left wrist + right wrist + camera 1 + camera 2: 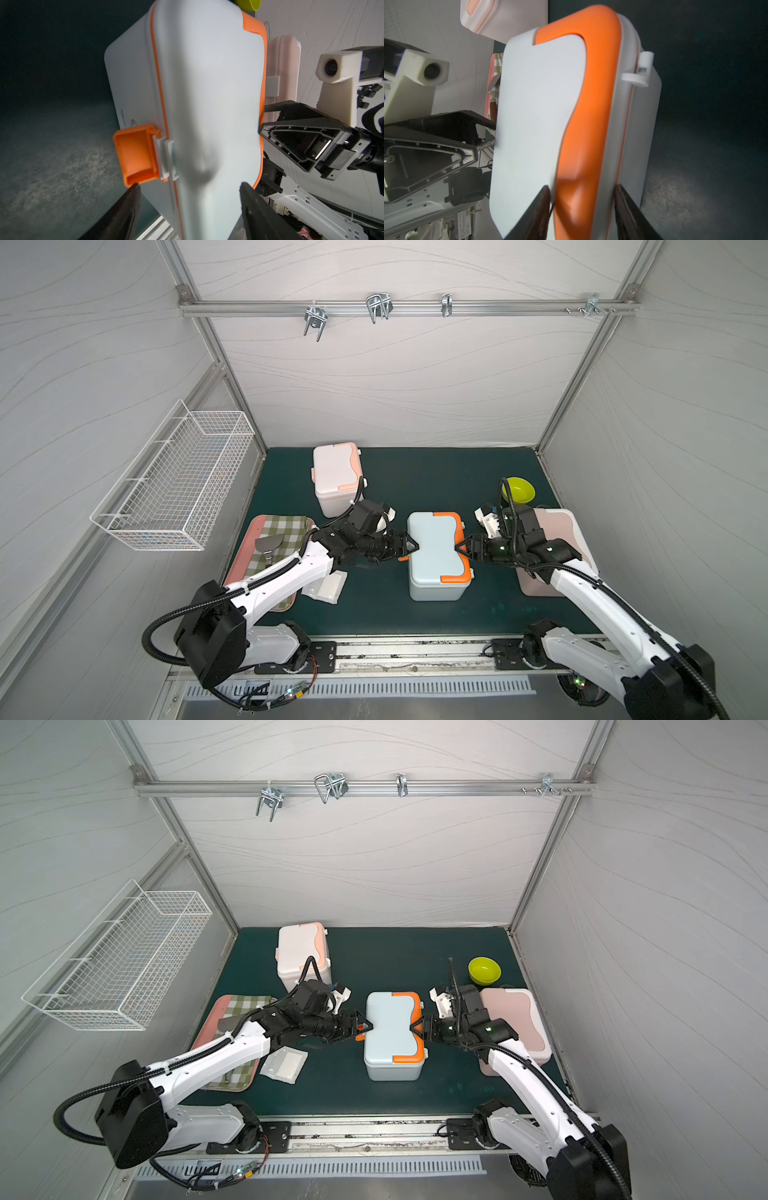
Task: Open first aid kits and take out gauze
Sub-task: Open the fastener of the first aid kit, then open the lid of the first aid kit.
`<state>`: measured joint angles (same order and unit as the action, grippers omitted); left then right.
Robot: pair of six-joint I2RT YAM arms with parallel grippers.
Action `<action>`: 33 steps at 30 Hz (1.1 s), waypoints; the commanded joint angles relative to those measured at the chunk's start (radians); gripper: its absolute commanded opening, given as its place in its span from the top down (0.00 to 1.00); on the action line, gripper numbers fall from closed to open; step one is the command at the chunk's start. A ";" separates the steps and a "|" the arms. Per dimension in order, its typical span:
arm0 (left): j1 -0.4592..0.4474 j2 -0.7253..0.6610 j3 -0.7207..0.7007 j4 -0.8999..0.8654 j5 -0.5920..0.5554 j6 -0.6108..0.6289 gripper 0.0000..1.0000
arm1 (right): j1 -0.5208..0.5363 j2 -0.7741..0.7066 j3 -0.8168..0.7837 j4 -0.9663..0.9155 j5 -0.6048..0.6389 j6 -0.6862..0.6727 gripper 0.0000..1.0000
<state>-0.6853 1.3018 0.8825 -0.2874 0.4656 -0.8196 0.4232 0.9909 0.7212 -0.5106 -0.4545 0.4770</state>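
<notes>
Left gripper: we find jaws spread astride the blue box at its left edge
Right gripper: jaws astride its right rim; pinching or not, we cannot tell

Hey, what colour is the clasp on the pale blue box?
Orange; the clasp shows best in the left wrist view.

On the dark green mat we see the pale blue box with orange trim. Beyond it to the left is a white box with peach trim, and to the right of the blue box a dusty pink box whose trim looks white, though an arm hides much of it. Beyond the blue box to the right sits a lime-green bowl; to the left of the blue box lie a pink tray, a green-and-white checked cloth and a white gauze pad in a clear pouch.
</notes>
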 commanded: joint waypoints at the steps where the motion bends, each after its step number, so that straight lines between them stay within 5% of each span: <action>1: 0.002 0.020 0.059 0.059 0.036 0.000 0.25 | 0.000 0.024 -0.024 -0.003 -0.074 -0.026 0.51; 33: 0.001 0.007 0.099 -0.021 -0.022 0.045 0.41 | 0.019 0.053 -0.022 0.015 -0.099 -0.020 0.51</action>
<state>-0.6804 1.3212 0.9222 -0.3412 0.4419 -0.7979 0.4225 1.0309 0.7132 -0.4637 -0.5301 0.4717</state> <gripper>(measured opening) 0.595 0.491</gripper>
